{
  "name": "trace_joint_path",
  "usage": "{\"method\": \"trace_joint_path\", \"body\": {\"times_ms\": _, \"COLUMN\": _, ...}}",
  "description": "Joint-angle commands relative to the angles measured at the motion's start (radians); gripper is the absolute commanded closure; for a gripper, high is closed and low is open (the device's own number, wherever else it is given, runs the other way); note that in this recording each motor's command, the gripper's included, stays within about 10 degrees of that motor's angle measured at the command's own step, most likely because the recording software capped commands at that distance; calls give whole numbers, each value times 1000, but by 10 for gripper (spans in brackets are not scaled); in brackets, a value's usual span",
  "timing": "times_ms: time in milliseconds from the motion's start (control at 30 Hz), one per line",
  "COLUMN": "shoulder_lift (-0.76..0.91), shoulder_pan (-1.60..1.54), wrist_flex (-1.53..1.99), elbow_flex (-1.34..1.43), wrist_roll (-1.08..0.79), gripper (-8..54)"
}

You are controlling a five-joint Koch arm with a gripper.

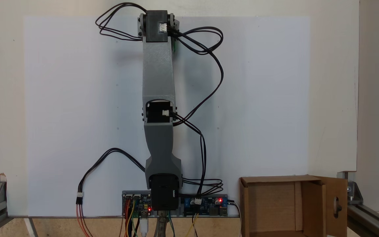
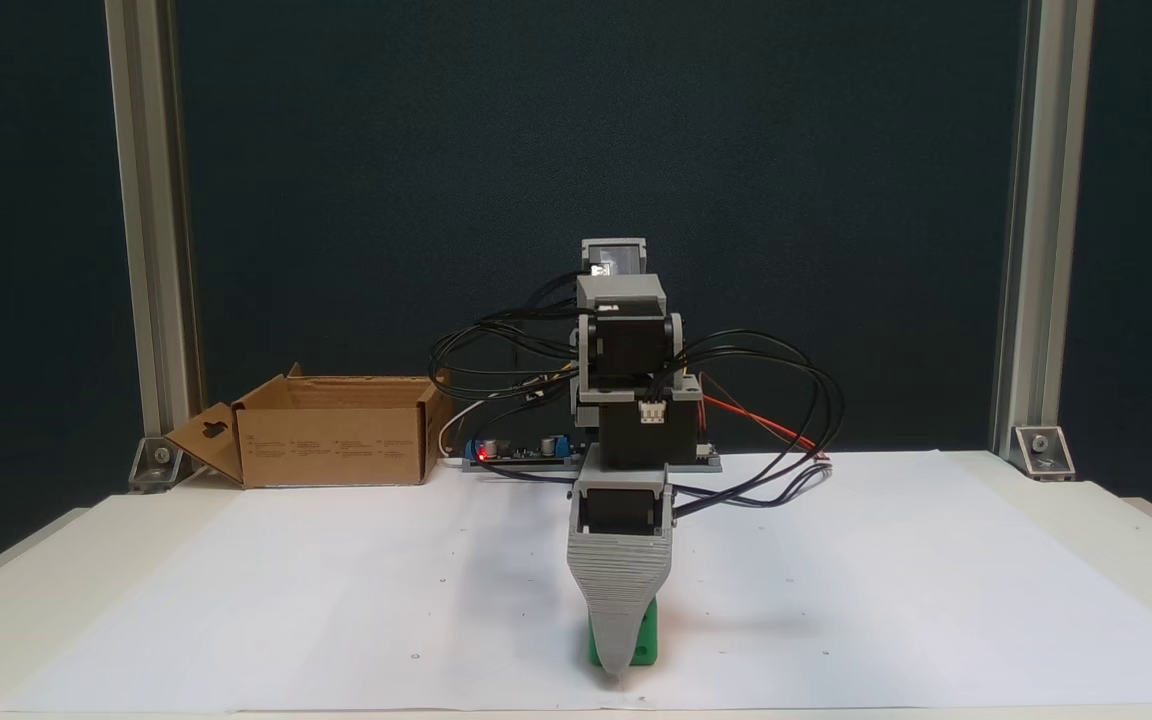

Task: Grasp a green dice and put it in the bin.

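The green dice (image 2: pixel 645 640) sits on the white paper near the table's front edge, and a sliver of it (image 1: pixel 175 46) peeks out beside the wrist. My gripper (image 2: pixel 620 668) points straight down right in front of the dice, with its grey wedge-shaped finger (image 2: pixel 620 590) covering the cube's middle. That one finger is all I see of the jaws, so how they stand is unclear. The bin (image 2: pixel 336 445) is a brown cardboard box with a keyhole-cut flap, standing far off at the back left; seen from above, the bin (image 1: pixel 313 204) is at the lower right, beside the arm's base.
A controller board (image 1: pixel 206 202) with red lights lies at the arm's base, and black cables (image 2: pixel 786 420) loop around the arm. Aluminium frame posts (image 2: pixel 1031 250) stand at the table's back corners. A white paper sheet (image 1: pixel 77 115) covers the table.
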Motion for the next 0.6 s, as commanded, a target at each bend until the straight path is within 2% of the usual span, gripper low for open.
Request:
{"method": "trace_joint_path", "body": {"times_ms": 0, "shoulder_lift": 15, "shoulder_pan": -11, "wrist_flex": -2, "elbow_flex": -44, "wrist_roll": 26, "gripper": 33}}
{"method": "trace_joint_path", "body": {"times_ms": 567, "shoulder_lift": 12, "shoulder_pan": 5, "wrist_flex": -12, "elbow_flex": -44, "wrist_roll": 9, "gripper": 34}}
